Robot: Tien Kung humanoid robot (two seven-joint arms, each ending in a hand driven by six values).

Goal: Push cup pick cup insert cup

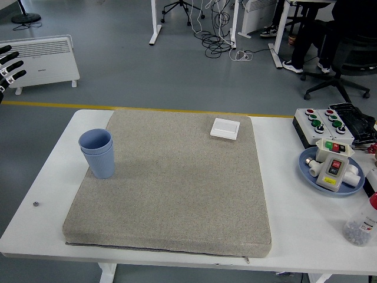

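Two blue cups [98, 152], one nested inside the other, stand upright at the left edge of the grey mat [171, 188]. Nothing touches them. My left hand [8, 66] shows only at the picture's far left edge, raised well above and to the left of the table, its fingers spread and empty. My right arm is out of view.
A small white square box [225, 128] lies at the mat's far edge. At the right stand a button box [328, 122], a blue plate [307, 169] with switch parts, and a clear bottle [361, 225]. A small screw [35, 204] lies on the table's left.
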